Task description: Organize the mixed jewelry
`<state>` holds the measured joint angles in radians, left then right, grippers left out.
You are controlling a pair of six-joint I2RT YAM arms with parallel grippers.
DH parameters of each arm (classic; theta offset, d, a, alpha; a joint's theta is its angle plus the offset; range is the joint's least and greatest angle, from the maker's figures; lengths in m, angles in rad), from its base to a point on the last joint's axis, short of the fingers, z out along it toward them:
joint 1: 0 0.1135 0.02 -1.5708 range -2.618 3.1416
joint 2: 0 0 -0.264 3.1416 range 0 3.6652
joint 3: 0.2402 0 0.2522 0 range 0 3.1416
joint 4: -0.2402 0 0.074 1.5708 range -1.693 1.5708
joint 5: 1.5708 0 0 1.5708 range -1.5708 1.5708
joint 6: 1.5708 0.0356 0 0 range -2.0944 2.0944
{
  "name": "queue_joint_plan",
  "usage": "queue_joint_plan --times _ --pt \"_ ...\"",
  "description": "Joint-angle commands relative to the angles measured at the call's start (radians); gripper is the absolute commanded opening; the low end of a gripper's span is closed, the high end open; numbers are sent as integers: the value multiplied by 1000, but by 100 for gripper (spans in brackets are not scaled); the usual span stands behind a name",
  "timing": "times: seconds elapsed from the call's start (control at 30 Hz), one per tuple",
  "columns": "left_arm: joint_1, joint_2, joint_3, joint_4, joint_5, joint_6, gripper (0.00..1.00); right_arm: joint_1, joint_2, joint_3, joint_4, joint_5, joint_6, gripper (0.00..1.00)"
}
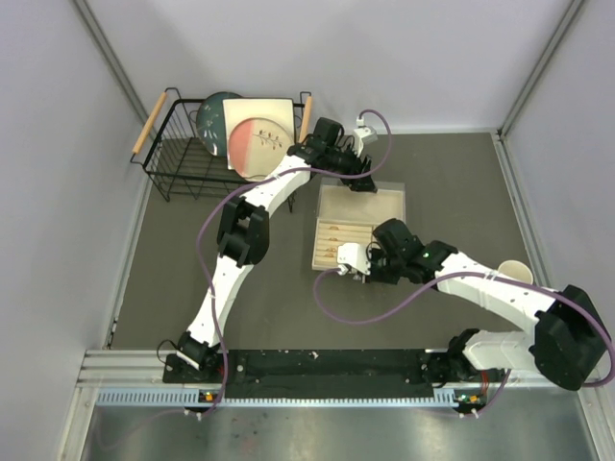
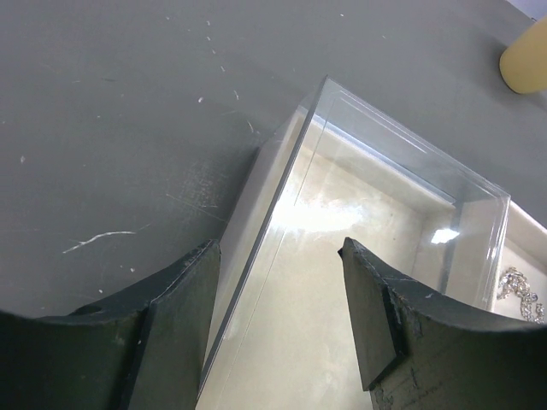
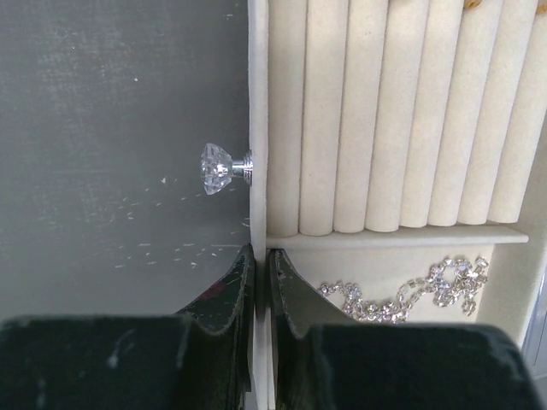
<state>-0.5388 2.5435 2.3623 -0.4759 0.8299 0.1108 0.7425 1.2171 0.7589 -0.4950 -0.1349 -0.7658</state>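
A beige compartmented box (image 1: 382,204) lies mid-table with its tray (image 1: 325,230) of ring rolls (image 3: 385,111). My right gripper (image 3: 261,256) is shut on the tray's front wall (image 3: 257,102), just below its crystal knob (image 3: 218,167). A thin silver chain (image 3: 402,295) lies in the tray compartment beside the fingers, and it also shows in the left wrist view (image 2: 520,286). Small gold-orange pieces (image 1: 332,252) sit among the rolls. My left gripper (image 2: 278,256) is open and empty, its fingers straddling the edge of the box's clear lid (image 2: 299,171). The bangle and studs are not visible.
A black wire basket (image 1: 178,158) holding plates (image 1: 259,134) stands at the back left. A paper cup (image 1: 514,274) stands at the right, also seen in the left wrist view (image 2: 526,60). The mat is dark grey.
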Motion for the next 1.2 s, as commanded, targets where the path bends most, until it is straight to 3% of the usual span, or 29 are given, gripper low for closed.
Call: queue_joint_plan --times 0.0,0.23,0.97,1.0,1.03,1.17 --pt "-16 15 -15 -32 14 29 64 -22 -1 71 96 18 -7 0" --pt "-16 17 -15 -32 12 30 65 -22 -4 54 105 4 6 0" --pt "5 -19 -6 25 -40 -8 82 -3 -27 48 78 -9 25 0" --pt "3 -22 -6 26 -40 -8 83 -2 -27 48 78 -9 23 0" --pt "7 -22 -5 28 -38 -10 97 1 -25 48 76 -11 23 0" --pt "13 -26 -3 34 -28 -25 99 12 -24 43 73 -2 25 0"
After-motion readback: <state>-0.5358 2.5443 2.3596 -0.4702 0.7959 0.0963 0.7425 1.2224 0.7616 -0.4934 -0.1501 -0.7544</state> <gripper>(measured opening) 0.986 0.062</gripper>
